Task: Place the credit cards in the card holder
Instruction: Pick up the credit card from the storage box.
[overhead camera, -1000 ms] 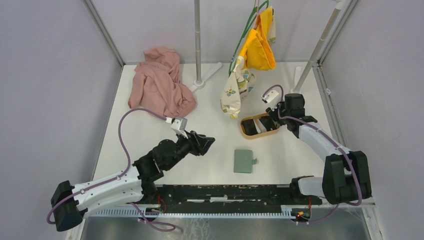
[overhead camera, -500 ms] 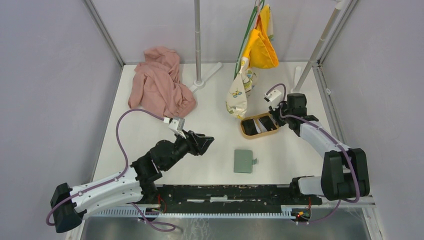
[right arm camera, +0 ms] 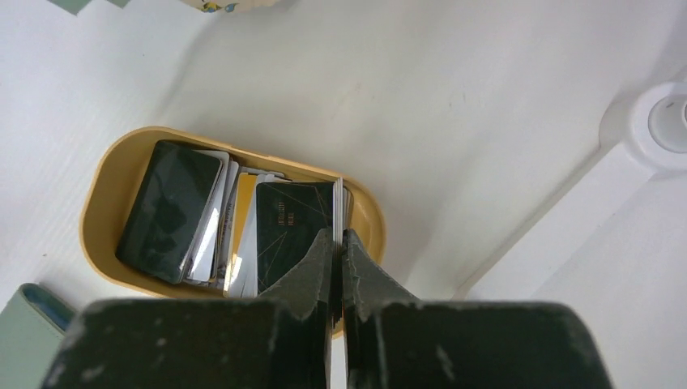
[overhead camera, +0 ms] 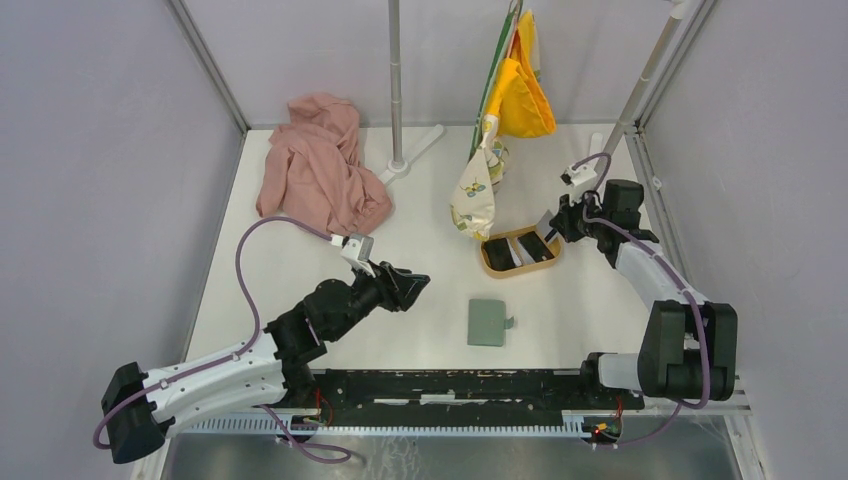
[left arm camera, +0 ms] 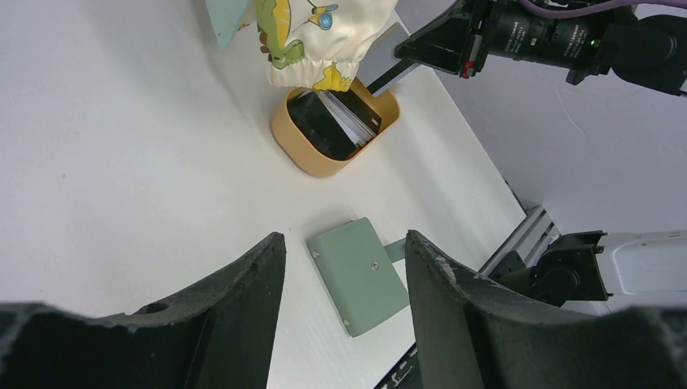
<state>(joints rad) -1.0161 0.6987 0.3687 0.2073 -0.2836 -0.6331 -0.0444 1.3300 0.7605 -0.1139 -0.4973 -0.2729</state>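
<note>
Tan oval tray [right arm camera: 96,212] full of black and pale credit cards [right arm camera: 172,207].

Pink cloth [overhead camera: 320,175] lies crumpled — yellow bag [overhead camera: 525,100] hangs near pole [overhead camera: 397,90].

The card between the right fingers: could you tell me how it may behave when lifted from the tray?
The card stands straight on edge between the right fingers, so it is probably stiff. Thin and smooth-looking, it may slip or pivot in the grip. Other cards packed in the tray might drag along.
</note>
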